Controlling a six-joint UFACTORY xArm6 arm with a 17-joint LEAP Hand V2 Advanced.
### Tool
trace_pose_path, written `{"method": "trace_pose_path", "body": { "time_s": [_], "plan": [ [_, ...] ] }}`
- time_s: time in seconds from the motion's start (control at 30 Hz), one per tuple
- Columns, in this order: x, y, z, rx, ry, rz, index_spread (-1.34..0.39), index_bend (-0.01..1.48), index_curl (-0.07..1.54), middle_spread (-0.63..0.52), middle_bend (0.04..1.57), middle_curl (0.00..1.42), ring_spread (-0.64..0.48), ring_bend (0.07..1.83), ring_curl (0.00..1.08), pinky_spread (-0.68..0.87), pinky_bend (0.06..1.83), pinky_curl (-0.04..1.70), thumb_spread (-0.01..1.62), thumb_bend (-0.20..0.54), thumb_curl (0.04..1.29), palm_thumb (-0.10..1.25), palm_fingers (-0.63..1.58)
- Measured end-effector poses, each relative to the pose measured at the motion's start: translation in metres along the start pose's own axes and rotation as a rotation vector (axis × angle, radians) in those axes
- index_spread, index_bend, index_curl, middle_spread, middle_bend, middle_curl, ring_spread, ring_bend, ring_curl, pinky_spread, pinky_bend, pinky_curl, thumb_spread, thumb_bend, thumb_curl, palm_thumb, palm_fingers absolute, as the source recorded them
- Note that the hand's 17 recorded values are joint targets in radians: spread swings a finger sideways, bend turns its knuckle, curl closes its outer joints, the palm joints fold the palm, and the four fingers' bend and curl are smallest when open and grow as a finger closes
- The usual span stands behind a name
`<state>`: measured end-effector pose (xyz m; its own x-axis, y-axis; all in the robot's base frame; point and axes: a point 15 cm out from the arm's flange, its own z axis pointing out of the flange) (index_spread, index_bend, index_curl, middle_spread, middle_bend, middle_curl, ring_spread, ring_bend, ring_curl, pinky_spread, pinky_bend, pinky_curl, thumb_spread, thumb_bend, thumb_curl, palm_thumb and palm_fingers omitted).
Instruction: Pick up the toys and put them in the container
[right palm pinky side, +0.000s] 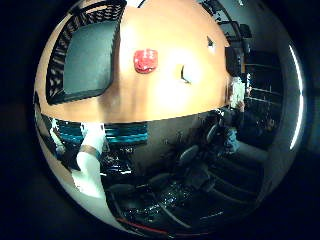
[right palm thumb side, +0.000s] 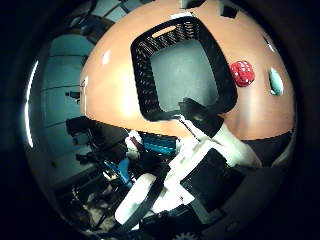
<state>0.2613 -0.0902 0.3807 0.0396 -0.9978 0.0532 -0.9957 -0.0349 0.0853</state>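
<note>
A red toy (right palm thumb side: 241, 72) lies on the orange-brown table (right palm thumb side: 110, 70), beside the black mesh container (right palm thumb side: 141, 72). A small pale teal toy (right palm thumb side: 277, 82) lies on the table just past the red one, away from the container. The container looks empty. My hand (right palm thumb side: 205, 150) hangs above the table's edge, on the near side of the container, with its white and black fingers relaxed and nothing between them. In the little finger side view the red toy (right palm pinky side: 146, 60), the pale teal toy (right palm pinky side: 185, 72) and the container (right palm pinky side: 62, 55) lie well away from the palm.
Another small pale thing (right palm pinky side: 210, 44) lies farther along the table. Off the table's edge are office chairs (right palm pinky side: 185, 160) and dark room furniture (right palm pinky side: 240, 65).
</note>
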Motion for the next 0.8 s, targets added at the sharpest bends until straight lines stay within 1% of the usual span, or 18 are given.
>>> {"method": "trace_pose_path", "body": {
  "time_s": [0.17,0.33,0.5,0.63,0.8],
  "plan": [
    [0.007,-0.006,-0.001,0.030,0.009,0.011,-0.42,0.18,0.36,-0.12,0.20,0.39,-0.01,0.36,0.22,0.36,0.32,0.18,1.16,-0.017,0.27,0.71,0.44],
    [0.042,-0.011,0.001,0.069,0.018,0.095,-0.42,0.18,0.35,-0.15,0.22,0.39,-0.03,0.37,0.22,0.36,0.32,0.18,1.16,-0.018,0.27,0.70,0.46],
    [0.113,-0.002,0.011,0.066,0.005,0.232,-0.42,0.18,0.35,-0.16,0.23,0.39,-0.03,0.37,0.22,0.36,0.32,0.18,1.16,-0.021,0.27,0.69,0.46],
    [0.173,0.002,0.013,0.064,0.003,0.308,-0.41,0.17,0.35,-0.15,0.23,0.39,-0.02,0.35,0.22,0.36,0.32,0.19,1.16,-0.023,0.27,0.66,0.43],
    [0.240,0.001,0.012,0.060,0.000,0.385,-0.40,0.17,0.34,-0.12,0.22,0.39,0.02,0.32,0.22,0.36,0.33,0.20,1.15,-0.024,0.26,0.61,0.38]
  ]
}}
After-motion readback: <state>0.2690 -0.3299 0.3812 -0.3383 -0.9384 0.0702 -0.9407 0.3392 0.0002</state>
